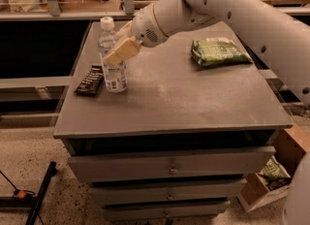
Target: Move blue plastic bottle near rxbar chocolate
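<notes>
**Fig.** We see the white arm (232, 10) reach from the upper right across the table (184, 98) to its left side. There the end effector (118, 50) is clamped on the blue plastic bottle (115, 76), one tan finger (122, 49) crossing its upper body. The bottle is upright, long axis vertical, white cap on top, just beside the rxbar chocolate (89, 80), which lies flat and points front to back. We cannot read either label.

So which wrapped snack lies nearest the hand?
The black-wrapped rxbar chocolate, right beside the blue plastic bottle that the hand grips; the green snack bag lies far right.
</notes>
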Motion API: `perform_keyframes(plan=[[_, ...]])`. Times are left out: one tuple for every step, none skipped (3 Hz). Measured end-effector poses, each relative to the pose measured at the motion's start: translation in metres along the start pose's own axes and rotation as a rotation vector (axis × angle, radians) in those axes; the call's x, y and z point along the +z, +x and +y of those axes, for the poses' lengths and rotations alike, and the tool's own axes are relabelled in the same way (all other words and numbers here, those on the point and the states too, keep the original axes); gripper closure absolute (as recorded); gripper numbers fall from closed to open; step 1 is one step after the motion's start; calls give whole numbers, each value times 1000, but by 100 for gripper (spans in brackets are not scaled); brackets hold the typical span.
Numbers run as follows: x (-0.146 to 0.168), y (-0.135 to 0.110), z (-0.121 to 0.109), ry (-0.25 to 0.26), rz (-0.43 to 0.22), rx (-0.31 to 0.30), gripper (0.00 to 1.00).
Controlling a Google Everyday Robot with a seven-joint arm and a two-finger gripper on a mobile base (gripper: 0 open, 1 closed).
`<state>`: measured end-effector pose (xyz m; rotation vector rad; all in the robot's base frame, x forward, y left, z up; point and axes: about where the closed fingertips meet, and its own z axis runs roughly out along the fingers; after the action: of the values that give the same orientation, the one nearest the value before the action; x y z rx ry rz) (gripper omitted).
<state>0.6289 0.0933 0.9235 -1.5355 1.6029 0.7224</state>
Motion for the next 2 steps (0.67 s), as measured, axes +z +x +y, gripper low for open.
perform_keyframes(plan=[[11, 3, -1, -7, 19, -3, 82], [11, 2, -1, -8, 21, -6, 59]])
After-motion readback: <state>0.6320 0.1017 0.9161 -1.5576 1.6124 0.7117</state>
